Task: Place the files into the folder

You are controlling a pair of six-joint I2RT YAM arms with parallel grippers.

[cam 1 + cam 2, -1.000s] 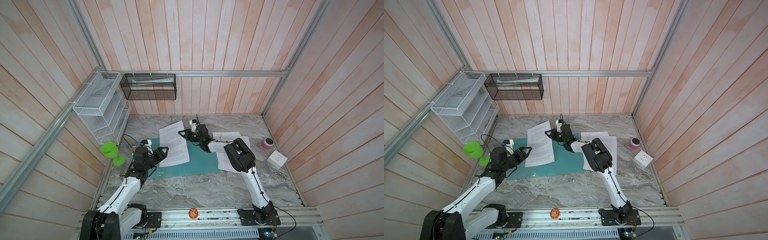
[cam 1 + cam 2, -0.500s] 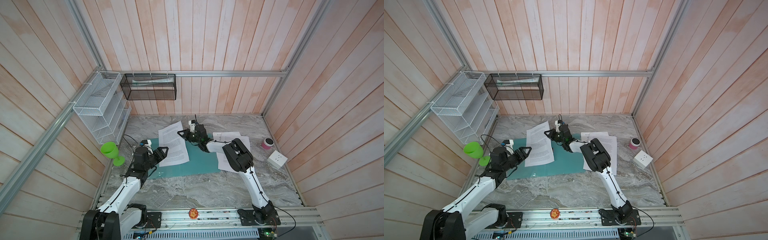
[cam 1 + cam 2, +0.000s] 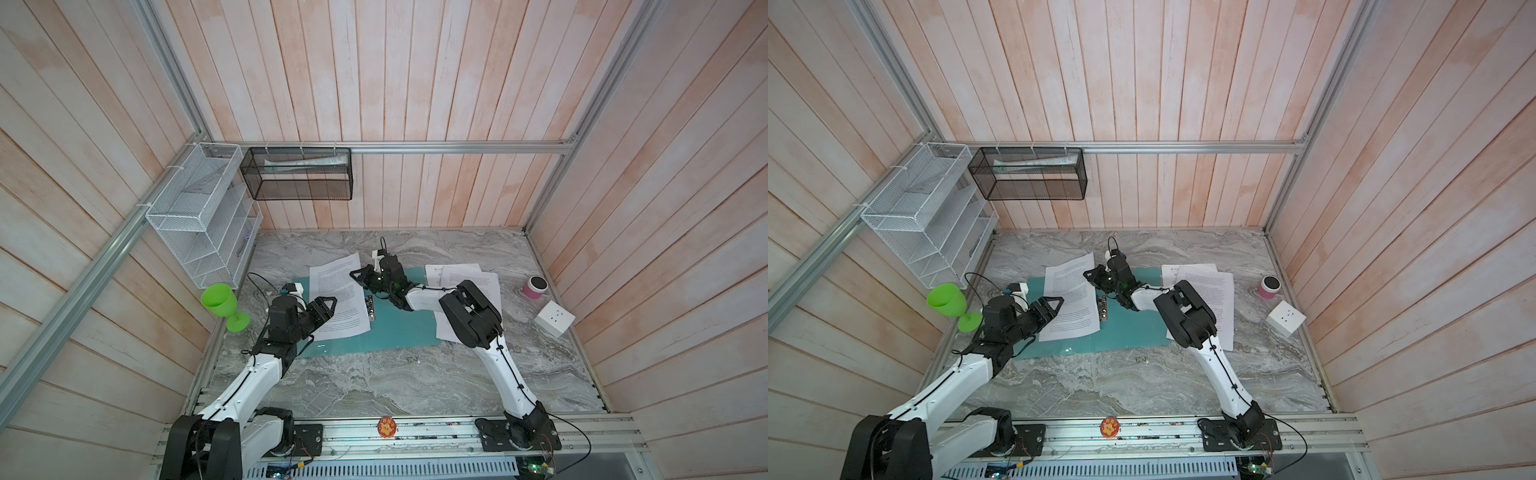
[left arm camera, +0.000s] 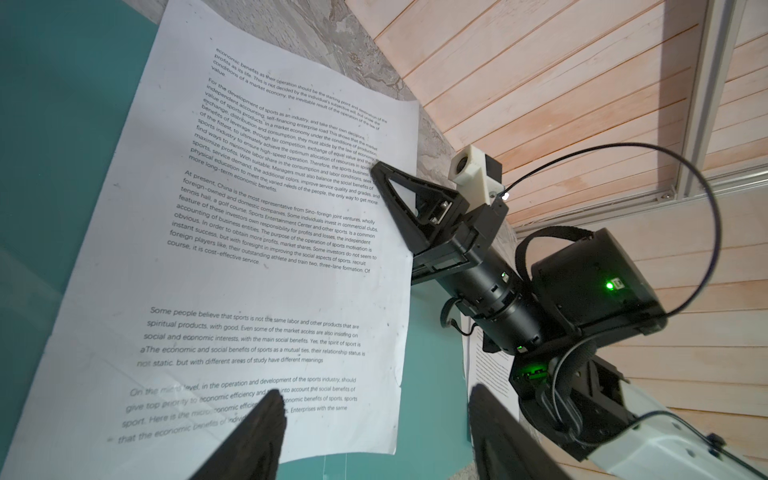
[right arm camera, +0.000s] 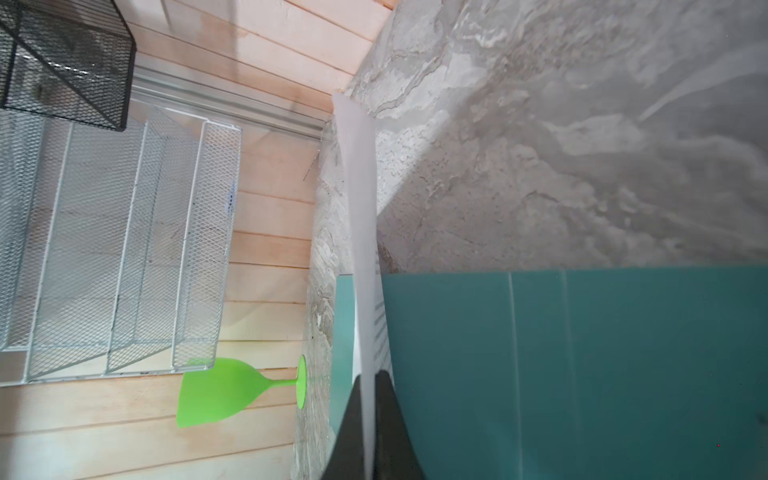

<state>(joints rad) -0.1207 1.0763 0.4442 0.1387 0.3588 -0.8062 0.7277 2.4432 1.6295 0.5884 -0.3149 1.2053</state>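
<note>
Teal folder (image 3: 399, 328) lies open; our right gripper (image 3: 358, 276) pinches a sheet (image 3: 345, 286) by its edge, we reckon to square it; left gripper (image 3: 328, 309) gapes empty beside it.

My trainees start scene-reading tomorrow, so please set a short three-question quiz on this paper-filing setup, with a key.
1. True or false: the right gripper is shut on the edge of a printed sheet.
2. Multiple choice: the left gripper's jaws are A) open, holding nothing; B) shut on that sheet; C) shut, holding nothing.
3. Fill in: the other printed sheets lie at the teal folder's end nearer the ____ arm.
Key: 1 true; 2 A; 3 right.
</note>
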